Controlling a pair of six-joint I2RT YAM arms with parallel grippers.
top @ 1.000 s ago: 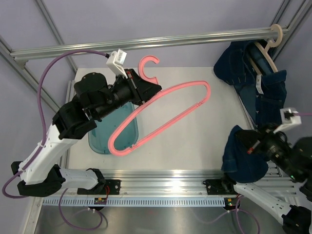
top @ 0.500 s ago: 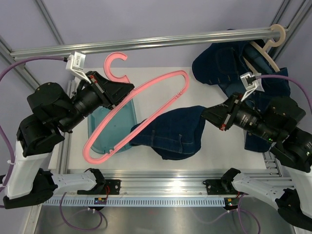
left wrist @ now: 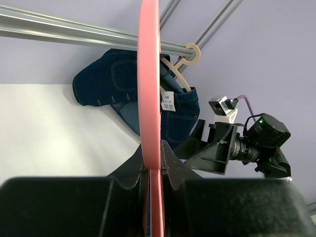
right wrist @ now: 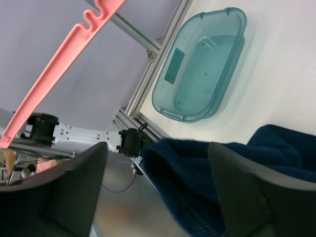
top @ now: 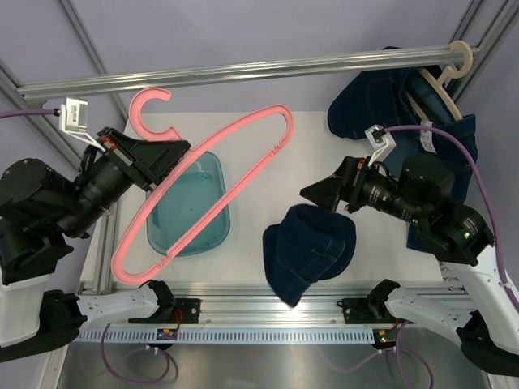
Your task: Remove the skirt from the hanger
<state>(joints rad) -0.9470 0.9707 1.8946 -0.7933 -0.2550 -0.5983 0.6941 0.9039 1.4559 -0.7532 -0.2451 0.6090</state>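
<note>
The pink hanger (top: 136,108) is bare and held up in the air over the table's left side, with my left gripper (top: 166,154) shut on it near the hook. In the left wrist view its bar (left wrist: 149,74) runs up between the jaws of the left gripper (left wrist: 150,158). The dark blue skirt (top: 308,251) is falling toward the table's front edge, off the hanger. My right gripper (top: 320,193) hovers above it, open, nothing between its fingers. The right wrist view shows the skirt (right wrist: 207,182) below the right gripper (right wrist: 158,187).
A teal basin (top: 188,207) sits on the table under the hanger. More denim garments (top: 430,138) hang on a wooden hanger (top: 454,61) from the metal rail (top: 243,71) at the back right. The table's front rail (top: 259,306) runs just below the skirt.
My right gripper opened and let the skirt go; the skirt is now dropping toward the front edge. My left arm carried the bare hanger further left.
</note>
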